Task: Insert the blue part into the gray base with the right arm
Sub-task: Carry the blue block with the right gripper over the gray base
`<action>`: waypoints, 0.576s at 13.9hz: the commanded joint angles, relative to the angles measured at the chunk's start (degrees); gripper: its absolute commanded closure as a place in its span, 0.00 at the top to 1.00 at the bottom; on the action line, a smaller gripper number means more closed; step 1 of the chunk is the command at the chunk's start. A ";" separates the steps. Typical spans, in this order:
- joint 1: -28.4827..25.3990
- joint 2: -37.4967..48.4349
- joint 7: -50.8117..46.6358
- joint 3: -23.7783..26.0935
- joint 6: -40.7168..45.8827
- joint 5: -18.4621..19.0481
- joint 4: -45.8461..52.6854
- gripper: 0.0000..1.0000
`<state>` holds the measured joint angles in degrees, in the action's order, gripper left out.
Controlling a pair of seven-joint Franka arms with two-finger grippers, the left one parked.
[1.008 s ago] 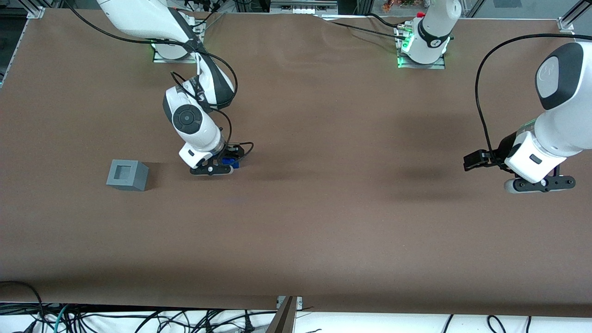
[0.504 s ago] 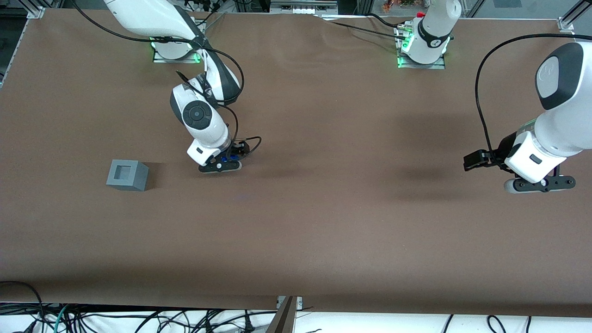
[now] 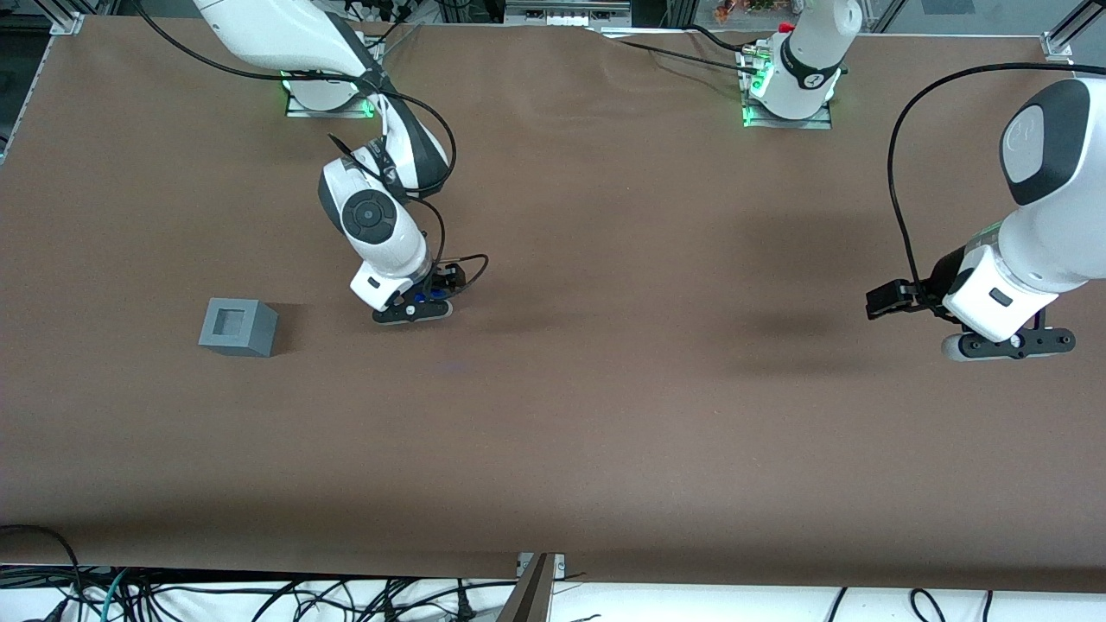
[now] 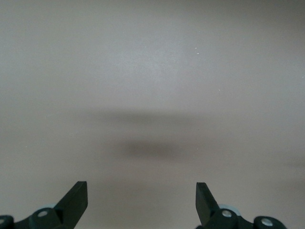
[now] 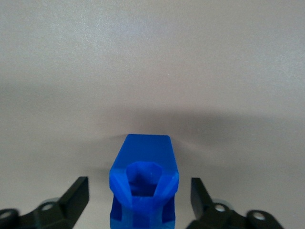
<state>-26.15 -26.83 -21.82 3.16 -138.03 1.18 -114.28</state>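
Moved a little toward the parked arm's end since a second ago, almost no change in the last half second: right arm point(image 3: 373, 220) low over the brown bench point(image 3: 605, 415). Hand point(image 3: 413, 313) released, fingers point(image 5: 71, 198) spread on each side of the blue part point(image 5: 143, 188), not touching. Standing upright on the bench, long axis vertical, knob facing up to the wrist camera. Gray base point(image 3: 237, 326) well apart, toward the working arm's end, recess up.

The claw point(image 3: 413, 307) is straddling the blue part point(image 5: 143, 183), gaps showing each side; the gray base point(image 3: 238, 326) is sitting well apart, bare tabletop point(image 3: 605, 415) between.

Brown table point(image 3: 648, 415), gray base point(image 3: 238, 326) and blue part point(image 5: 143, 186) on it, claw point(image 5: 139, 200) straddling the part
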 commanded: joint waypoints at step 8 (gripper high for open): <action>0.40 -0.33 0.64 0.09 -1.45 0.75 -0.59 0.60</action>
<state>-26.12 -27.40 -21.75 3.08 -138.64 1.21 -114.28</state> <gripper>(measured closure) 0.326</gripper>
